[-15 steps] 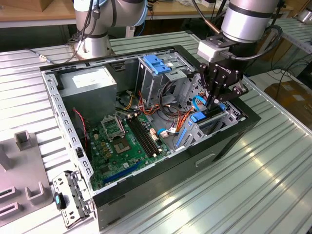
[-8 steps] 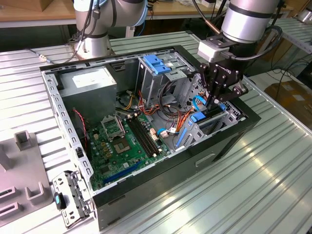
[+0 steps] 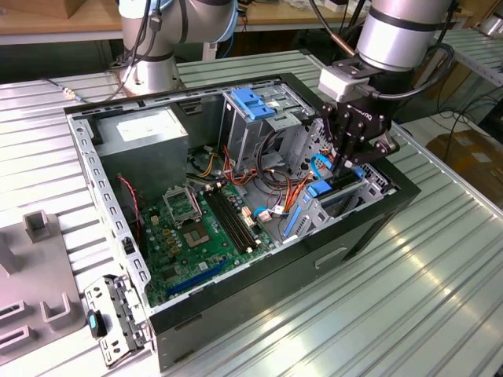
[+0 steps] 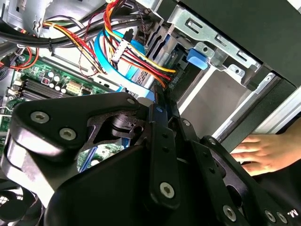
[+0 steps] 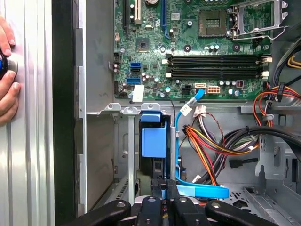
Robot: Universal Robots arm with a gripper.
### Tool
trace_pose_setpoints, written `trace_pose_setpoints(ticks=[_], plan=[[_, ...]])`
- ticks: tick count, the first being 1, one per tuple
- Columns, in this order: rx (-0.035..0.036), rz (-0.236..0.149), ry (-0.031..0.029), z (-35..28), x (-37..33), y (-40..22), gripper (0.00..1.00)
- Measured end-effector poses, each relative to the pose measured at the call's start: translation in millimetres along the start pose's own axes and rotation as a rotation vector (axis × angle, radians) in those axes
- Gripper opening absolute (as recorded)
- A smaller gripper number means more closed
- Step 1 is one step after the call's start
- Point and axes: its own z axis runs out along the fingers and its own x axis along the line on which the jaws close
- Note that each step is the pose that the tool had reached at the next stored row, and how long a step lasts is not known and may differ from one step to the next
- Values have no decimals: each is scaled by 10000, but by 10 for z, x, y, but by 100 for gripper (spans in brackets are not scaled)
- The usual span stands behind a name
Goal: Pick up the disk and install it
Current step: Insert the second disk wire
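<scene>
The disk point(image 5: 154, 141) is seen edge-on in the first wrist view, its blue rail end up, standing upright in the drive bay of the open computer case point(image 3: 369, 228). It sits just beside the bay's metal wall, w/ a blue ribbon cable point(image 5: 197, 190) close on its other side. The gripper point(image 5: 162, 186) is directly over it, and its fingers point(image 5: 156, 188) are drawn close together, pressing on the disk's thin upper edge. Judged from this, insertion is under way but not seated.

To do the step well, the disk should be kept square to the bay guides, pressed straight along the slot w/o tilt, and the cables point(image 4: 141, 61) kept from being trapped underneath.

Around it: the motherboard point(image 3: 200, 228) lies flat on the case floor, a grey power box point(image 3: 141, 137) at the far corner. The case rests on a ribbed metal worktop point(image 3: 409, 306). A person's hand point(image 4: 263, 153) rests on the worktop just outside the case wall, so motion should be slow.
</scene>
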Motion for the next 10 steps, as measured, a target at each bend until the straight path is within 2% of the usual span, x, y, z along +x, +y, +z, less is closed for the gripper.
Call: trace_pose_setpoints(ticks=[7,10], plan=[[-2,5,-57,56,1,2,16],[-2,5,-62,58,2,1,16]])
